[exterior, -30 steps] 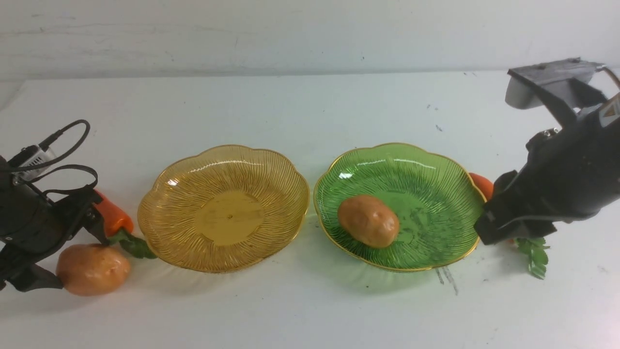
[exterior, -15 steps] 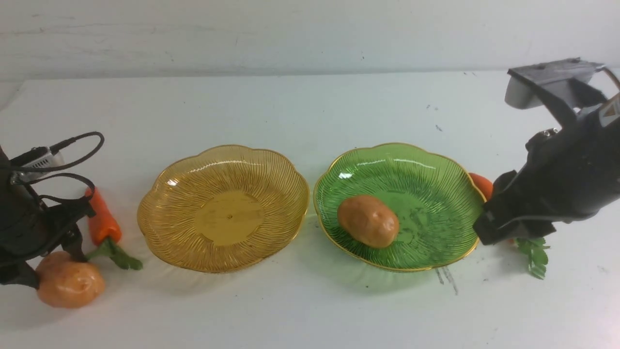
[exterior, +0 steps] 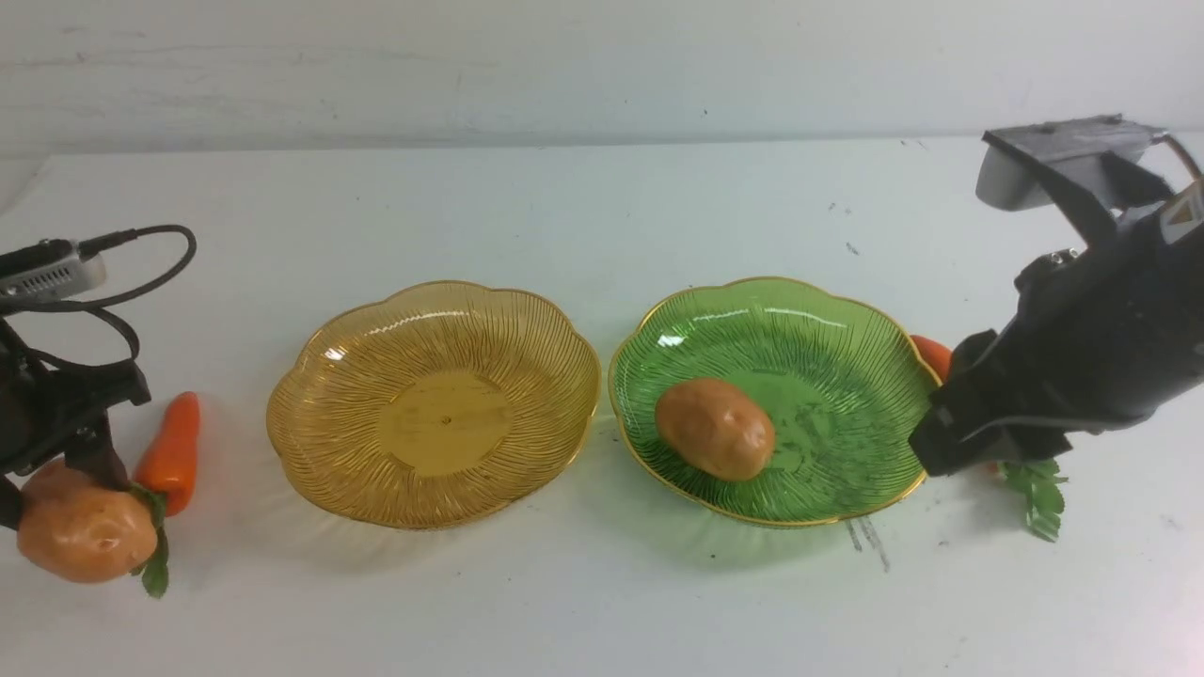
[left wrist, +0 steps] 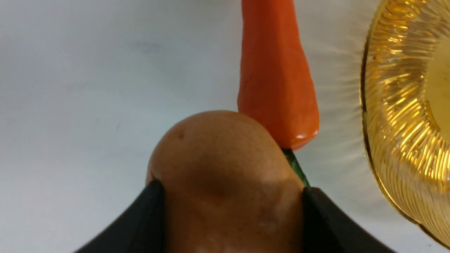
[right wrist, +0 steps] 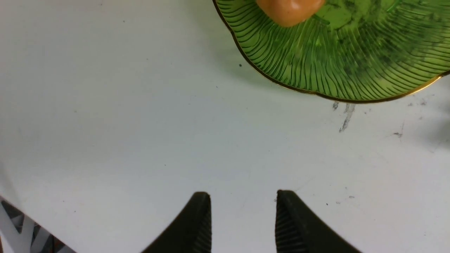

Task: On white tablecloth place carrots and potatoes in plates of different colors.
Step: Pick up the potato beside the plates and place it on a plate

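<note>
My left gripper is clamped on a potato at the table's far left edge. In the left wrist view its black fingers press both flanks. I cannot tell whether the potato rests on the white tablecloth. A carrot lies by that potato, leaves partly hidden by it, between it and the amber plate. The green plate sits just beside the amber one and holds the second potato. My right gripper hangs at the green plate's right rim, jaws narrowly apart on nothing. It hides most of the second carrot behind it.
</note>
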Controlling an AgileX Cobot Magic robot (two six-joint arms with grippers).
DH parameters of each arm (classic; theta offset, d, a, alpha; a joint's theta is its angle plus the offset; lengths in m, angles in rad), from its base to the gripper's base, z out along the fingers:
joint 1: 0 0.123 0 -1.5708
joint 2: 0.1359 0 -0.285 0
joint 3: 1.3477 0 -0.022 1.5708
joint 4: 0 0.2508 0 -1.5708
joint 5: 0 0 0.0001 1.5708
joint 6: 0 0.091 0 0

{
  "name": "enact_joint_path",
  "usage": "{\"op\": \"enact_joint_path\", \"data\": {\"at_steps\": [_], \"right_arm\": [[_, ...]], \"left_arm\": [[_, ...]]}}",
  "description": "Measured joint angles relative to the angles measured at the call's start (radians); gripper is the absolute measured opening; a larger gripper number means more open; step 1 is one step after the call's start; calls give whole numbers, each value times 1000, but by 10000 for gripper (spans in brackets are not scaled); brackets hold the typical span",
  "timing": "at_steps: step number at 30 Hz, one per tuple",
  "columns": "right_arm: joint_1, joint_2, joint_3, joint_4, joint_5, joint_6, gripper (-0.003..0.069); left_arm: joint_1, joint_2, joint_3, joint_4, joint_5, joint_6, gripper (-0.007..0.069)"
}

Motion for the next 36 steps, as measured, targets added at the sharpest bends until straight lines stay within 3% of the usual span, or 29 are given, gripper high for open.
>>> {"op": "enact_joint_path", "data": {"at_steps": [15, 27, 36], "right_arm": [[0, 0, 0, 30, 0, -3, 244], [0, 0, 0, 30, 0, -3, 244], [0, 0, 0, 30, -1, -3, 244]], "left_arm": [[-1, 203, -2, -34, 55, 67, 384], [-1, 204, -4, -34, 83, 77, 538], [-1, 204, -4, -31, 171, 107, 567]]}}
